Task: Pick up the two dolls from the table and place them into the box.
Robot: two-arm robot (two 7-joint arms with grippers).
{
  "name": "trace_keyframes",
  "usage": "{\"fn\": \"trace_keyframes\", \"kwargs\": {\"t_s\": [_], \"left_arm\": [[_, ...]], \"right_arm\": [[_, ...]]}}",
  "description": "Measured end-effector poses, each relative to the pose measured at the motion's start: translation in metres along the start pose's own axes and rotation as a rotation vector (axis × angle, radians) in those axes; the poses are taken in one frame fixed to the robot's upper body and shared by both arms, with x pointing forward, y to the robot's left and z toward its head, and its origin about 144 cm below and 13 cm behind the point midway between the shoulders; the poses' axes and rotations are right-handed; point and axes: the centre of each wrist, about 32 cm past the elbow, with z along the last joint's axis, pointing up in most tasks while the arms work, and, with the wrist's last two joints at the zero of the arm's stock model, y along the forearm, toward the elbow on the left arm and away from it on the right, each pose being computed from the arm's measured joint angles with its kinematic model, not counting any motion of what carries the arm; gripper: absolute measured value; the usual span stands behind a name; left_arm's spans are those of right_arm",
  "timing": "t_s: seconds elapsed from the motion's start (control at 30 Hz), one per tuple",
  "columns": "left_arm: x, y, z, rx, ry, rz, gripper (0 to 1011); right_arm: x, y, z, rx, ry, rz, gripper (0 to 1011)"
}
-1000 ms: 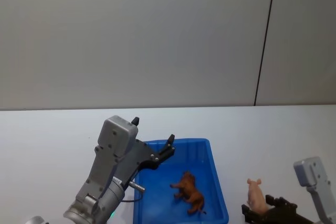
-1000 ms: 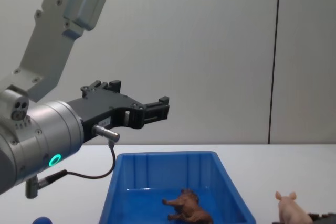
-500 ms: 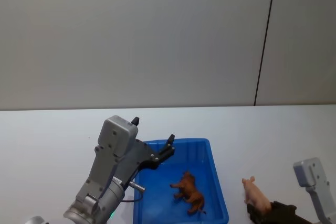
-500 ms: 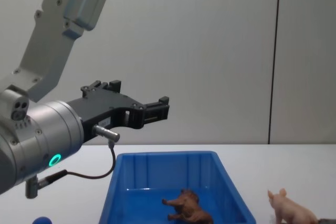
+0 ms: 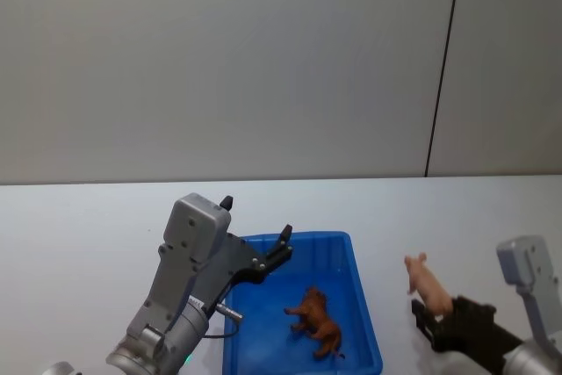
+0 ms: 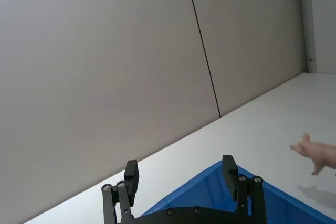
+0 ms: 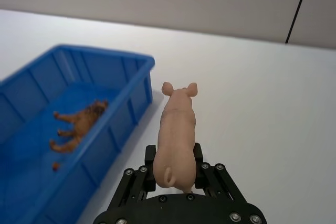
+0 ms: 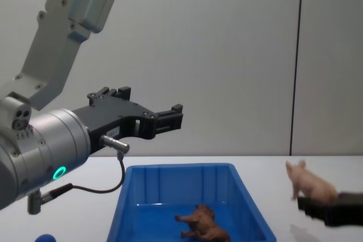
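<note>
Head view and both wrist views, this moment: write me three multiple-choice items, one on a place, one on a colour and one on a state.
1. Where is the brown lion?
A. On the table beside the box
B. Inside the box
C. In a gripper

2. What colour is the pig that the right gripper holds?
A. Green
B. Black
C. Pale pink

3. What state is the left gripper in?
A. Open, holding nothing
B. Shut on the pig
C. Shut on the lion

Answers:
1 B: the lion lies on the blue floor, within the walls.
2 C: the right wrist view shows a pale pink body clamped between the black fingers.
3 A: the left wrist view shows the two fingers wide apart with nothing between them.
</note>
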Motion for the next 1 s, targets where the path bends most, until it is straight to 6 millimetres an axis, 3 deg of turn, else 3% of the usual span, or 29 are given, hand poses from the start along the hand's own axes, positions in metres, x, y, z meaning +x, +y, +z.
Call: {"fn": "trace_keyframes", "kwargs": {"t_s": [0.23,0.6,0.87,1.0], "left_arm": [[0.0,0.0,0.0,0.0,0.0,0.0,1001],[0.0,0.0,0.0,0.0,0.0,0.0,1001],[0.0,0.0,0.0,0.0,0.0,0.0,1001],[0.0,0.0,0.0,0.0,0.0,0.0,1001]], "right_arm": [[-0.003,0.008,0.019,0.075,-0.036,0.03,362],[-0.018,0.038,0.052,0.152,-0.079,0.159,362],[-0.03,0.061,0.062,0.122,-0.062,0.237,363],[-0.036,0.07,0.063,0.1,-0.049,0.267,454]]}}
